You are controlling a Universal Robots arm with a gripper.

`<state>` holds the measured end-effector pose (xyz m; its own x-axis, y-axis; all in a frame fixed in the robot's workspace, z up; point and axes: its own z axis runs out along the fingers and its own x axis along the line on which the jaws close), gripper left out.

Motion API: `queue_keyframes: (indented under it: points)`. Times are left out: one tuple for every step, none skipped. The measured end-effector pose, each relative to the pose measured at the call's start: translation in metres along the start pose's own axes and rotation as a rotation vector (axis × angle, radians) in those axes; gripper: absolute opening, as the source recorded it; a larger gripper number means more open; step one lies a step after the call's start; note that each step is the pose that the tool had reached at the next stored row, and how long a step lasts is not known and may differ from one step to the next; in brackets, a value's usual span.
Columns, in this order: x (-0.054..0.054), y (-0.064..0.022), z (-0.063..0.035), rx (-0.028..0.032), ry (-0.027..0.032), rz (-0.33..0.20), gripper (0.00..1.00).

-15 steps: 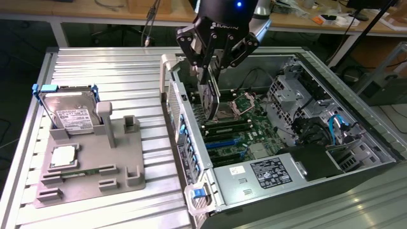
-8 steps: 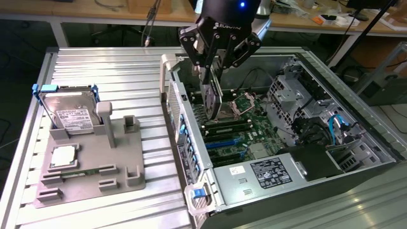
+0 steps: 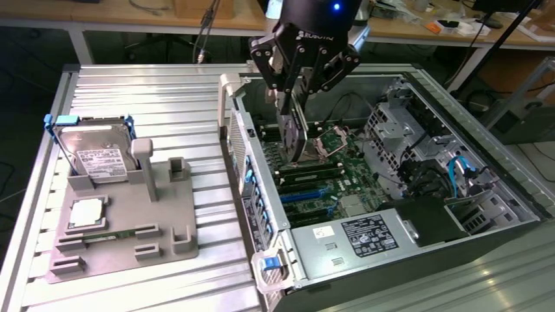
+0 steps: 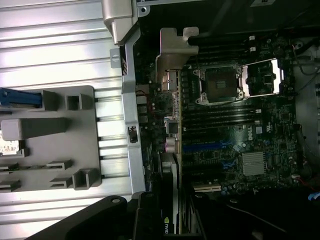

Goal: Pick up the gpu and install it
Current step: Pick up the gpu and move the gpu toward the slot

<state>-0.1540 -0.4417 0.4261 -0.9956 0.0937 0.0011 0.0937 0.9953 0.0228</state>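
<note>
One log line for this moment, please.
end effector: shut on gpu | gpu: hanging edge-down over motherboard of open computer case | install: not yet seated

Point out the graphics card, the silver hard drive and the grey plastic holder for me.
Thin dark flat gpu [image 3: 295,136]: exterior view, middle of the hanging board.
Boxy silver hard drive [image 3: 93,140]: exterior view, metal face above the label.
Flat grey plastic holder [image 3: 139,208]: exterior view, bare base plate.
</note>
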Motion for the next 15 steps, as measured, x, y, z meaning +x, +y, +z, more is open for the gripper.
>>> queue_keyframes:
  points:
    - [-0.001, 0.0001, 0.0000, 0.0000, 0.0000, 0.000, 0.27]
    - [-0.001, 0.0001, 0.0000, -0.0001, 0.0000, 0.000, 0.27]
    - [-0.002, 0.0002, 0.0000, 0.0000, 0.0000, 0.000, 0.27]
    - [-0.003, 0.0003, 0.0000, 0.0000, 0.0000, 0.000, 0.27]
    - [-0.004, 0.0003, 0.0000, 0.0000, 0.0000, 0.000, 0.27]
    - [-0.004, 0.0004, 0.0000, -0.0001, 0.0000, 0.000, 0.27]
    - [-0.005, 0.0005, 0.0000, 0.0000, 0.0000, 0.000, 0.27]
    - [-0.006, 0.0006, 0.0000, 0.0001, 0.0000, 0.000, 0.27]
    - [-0.007, 0.0007, 0.0000, 0.0000, 0.0000, 0.000, 0.27]
    - [-0.008, 0.0007, 0.0000, 0.0000, 0.0000, 0.000, 0.27]
    - [-0.008, 0.0008, 0.0000, 0.0000, 0.0000, 0.000, 0.27]
    - [-0.009, 0.0009, 0.0000, 0.0000, 0.0000, 0.000, 0.27]
    - [-0.010, 0.0009, 0.0000, 0.0000, 0.0000, 0.000, 0.27]
    - [-0.010, 0.0010, 0.0000, 0.0000, 0.0000, 0.000, 0.27]
    - [-0.011, 0.0010, 0.0000, 0.0001, 0.0000, 0.000, 0.27]
